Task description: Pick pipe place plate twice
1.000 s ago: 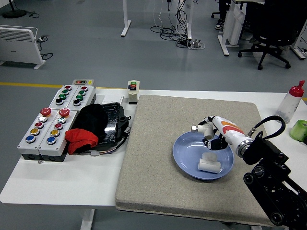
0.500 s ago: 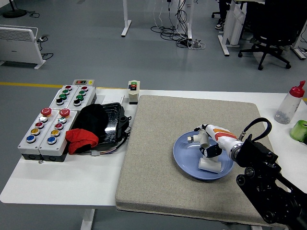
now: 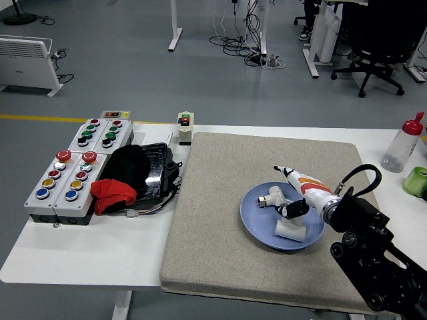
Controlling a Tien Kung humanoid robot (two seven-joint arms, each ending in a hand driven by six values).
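Note:
A blue plate (image 3: 252, 223) sits on the grey mat (image 3: 220, 253), right of centre. Two white pipe pieces lie in it: a short elbow pipe (image 3: 271, 198) at the plate's upper left and a thicker pipe piece (image 3: 291, 231) at its lower right. My right hand (image 3: 288, 192), white with orange stripes on a black arm, hovers over the plate's right side. Its fingers are spread and hold nothing: one finger points up and left, and the thumb hangs just right of the elbow pipe. The left arm is out of view.
Grey button boxes (image 3: 73, 172) with coloured buttons stand at the left. Beside them are a black tray (image 3: 152, 175) and a red cloth (image 3: 112, 194). A small switch box (image 3: 185, 127) stands at the mat's far left corner. A red-capped bottle (image 3: 403, 144) and a green object (image 3: 416, 181) stand at the right edge.
My right hand came down over the plate with the elbow pipe, then opened. The elbow pipe now lies free on the plate, left of the hand.

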